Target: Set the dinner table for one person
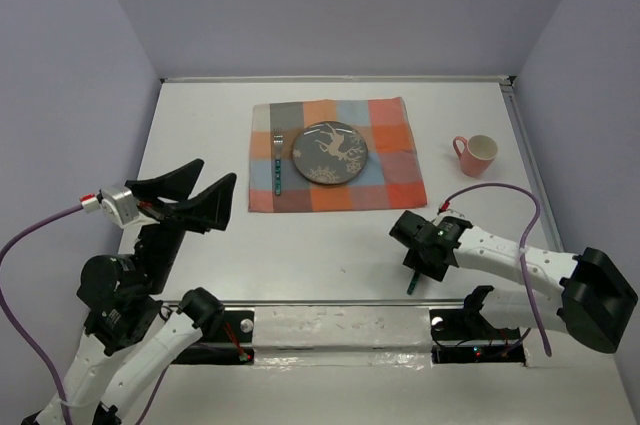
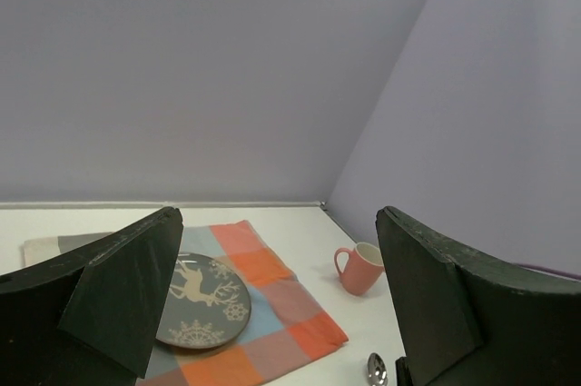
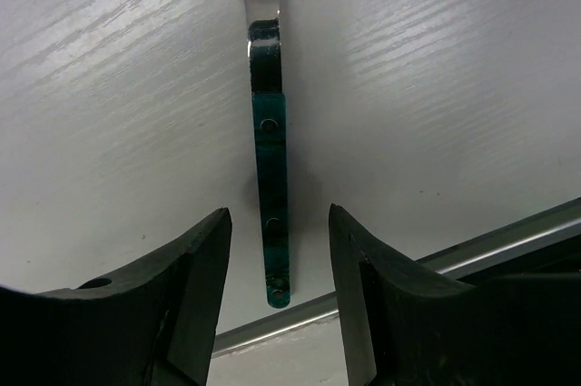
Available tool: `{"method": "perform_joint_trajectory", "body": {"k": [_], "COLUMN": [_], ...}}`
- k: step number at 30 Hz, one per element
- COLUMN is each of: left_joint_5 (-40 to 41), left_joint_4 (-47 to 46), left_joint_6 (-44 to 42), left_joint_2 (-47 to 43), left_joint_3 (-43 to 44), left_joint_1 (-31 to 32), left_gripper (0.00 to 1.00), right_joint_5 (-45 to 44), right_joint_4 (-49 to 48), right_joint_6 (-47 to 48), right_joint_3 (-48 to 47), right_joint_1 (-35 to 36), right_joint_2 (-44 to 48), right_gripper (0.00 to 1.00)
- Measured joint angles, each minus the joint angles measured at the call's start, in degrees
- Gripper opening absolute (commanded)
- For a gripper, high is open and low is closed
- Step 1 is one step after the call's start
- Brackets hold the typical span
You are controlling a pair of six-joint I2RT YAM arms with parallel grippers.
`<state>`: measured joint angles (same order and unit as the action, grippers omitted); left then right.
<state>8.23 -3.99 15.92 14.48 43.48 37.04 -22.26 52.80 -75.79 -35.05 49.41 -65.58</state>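
Scanning rightward, find the left gripper [image 1: 216,171], fingers wide apart; then the teal-handled spoon [image 3: 270,159] on the dinner table [image 1: 330,245] by its near rail, handle lengthwise between the parted fingers of the nearer right gripper [image 3: 278,212].

Left pincer [image 1: 213,173] agape, raised; right pincer [image 3: 279,215] parted, low.

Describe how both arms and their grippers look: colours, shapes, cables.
Both are alike: the left arm and right arm have white links with bulky black joints. A purple cable runs along each. The left gripper and right gripper carry matte black, wedge-shaped fingers. The left wrist's white block bears a red mark.
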Motion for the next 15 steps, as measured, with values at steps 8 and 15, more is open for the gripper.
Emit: {"method": "perform_joint_trajectory", "body": {"k": [8, 15], "left_joint_5": [0.9, 0.9], "left_joint_4": [0.0, 0.0], "left_joint_6": [-0.3, -0.3], "left_joint_2": [-1.3, -1.3], "left_joint_3": [0.0, 0.0], "left_joint_1": [1.6, 1.9], "left_gripper": [0.99, 0.99], "right_joint_5": [0.2, 0.2], "right_joint_4": [-0.6, -2.9], "right_joint_6": [-1.8, -1.1], "right_joint_3": [0.0, 0.2], "right_joint_1": [0.0, 0.0], "right_joint_2": [-2.4, -5.3], "right_gripper": [0.31, 0.0]}}
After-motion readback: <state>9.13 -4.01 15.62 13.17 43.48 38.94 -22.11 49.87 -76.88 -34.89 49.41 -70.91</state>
